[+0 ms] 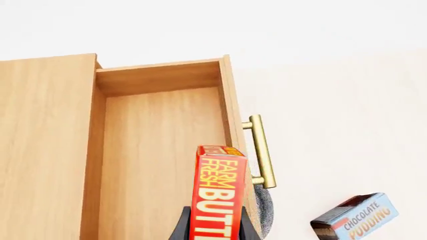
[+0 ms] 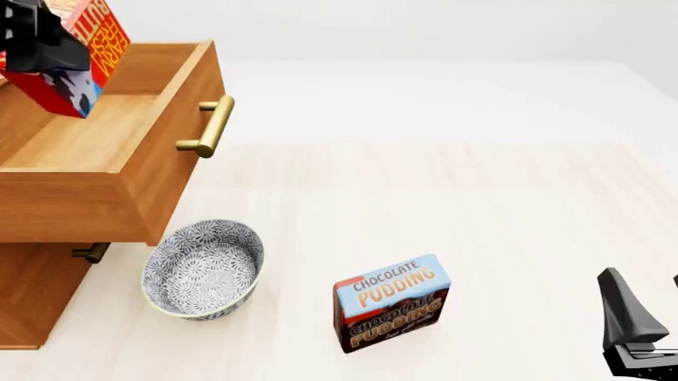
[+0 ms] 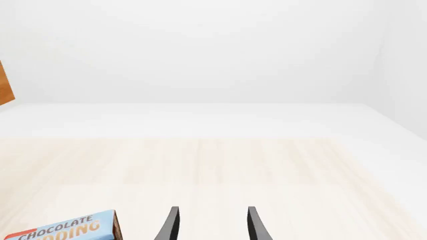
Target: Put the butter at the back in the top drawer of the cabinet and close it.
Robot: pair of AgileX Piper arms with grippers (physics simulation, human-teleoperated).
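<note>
Cabinet (image 2: 32, 294): orange-brown wood grain, boxy, standing at the table's left edge. Top drawer (image 2: 117, 171): sitting pulled out, smooth plank floor showing, brass cylindrical bar handle (image 2: 212, 127) on its front.

Butter (image 2: 90, 40): small red carton with yellow lettering, hanging above the drawer's inside; the left gripper (image 1: 213, 222) is clamping it between dark fingers.

Bowl (image 2: 203, 268): round, grey-white flower pattern, resting on the pale wood table (image 2: 509, 206) just below the drawer front.

Pudding box (image 2: 392, 302): blue-and-brown carton, standing upright right of the bowl.

Right gripper (image 3: 212, 225): black tapered fingers spread apart, holding nothing, hovering over the table's right part.
</note>
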